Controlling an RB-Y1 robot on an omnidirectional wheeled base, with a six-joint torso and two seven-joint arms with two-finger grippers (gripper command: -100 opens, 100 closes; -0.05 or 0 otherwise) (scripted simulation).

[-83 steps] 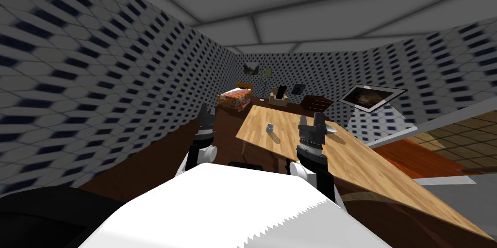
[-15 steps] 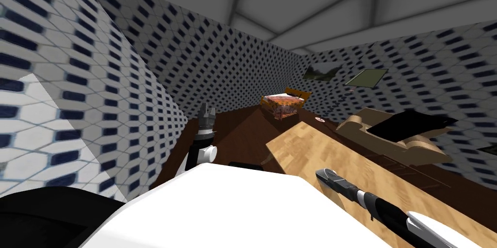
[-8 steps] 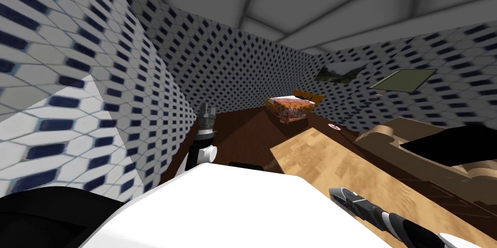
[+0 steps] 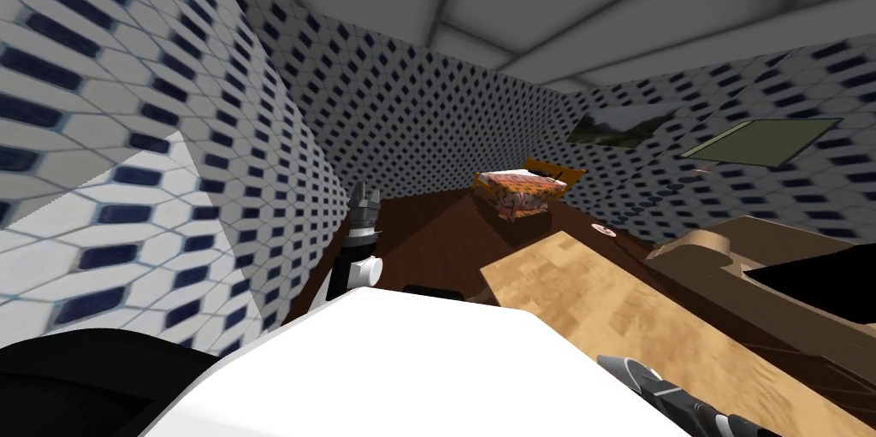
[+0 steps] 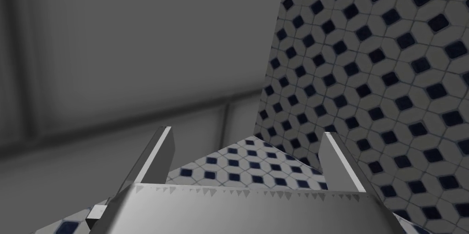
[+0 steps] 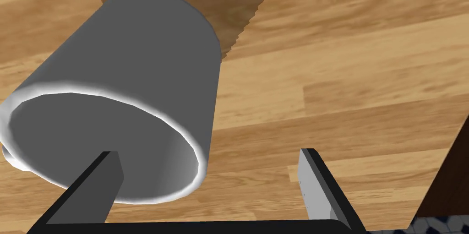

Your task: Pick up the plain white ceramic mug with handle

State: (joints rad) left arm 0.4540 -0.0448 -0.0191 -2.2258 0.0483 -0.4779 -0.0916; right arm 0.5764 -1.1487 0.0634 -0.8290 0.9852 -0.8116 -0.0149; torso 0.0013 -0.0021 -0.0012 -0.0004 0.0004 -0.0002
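While the mug rests on the wooden table, the right gripper, spread apart, straddles the mug's rim; the left gripper is likewise spread.

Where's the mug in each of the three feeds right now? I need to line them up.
Right wrist view: the mug stands just ahead of the open right claw, one finger over its mouth, the other outside its wall.
Head view: follow the right forearm off the bottom right corner, over the wooden table; it is at that arm's end.
Left wrist view: the left claw is open, raised left of the table.
Shared landmark in the head and right wrist views only: the wooden table.
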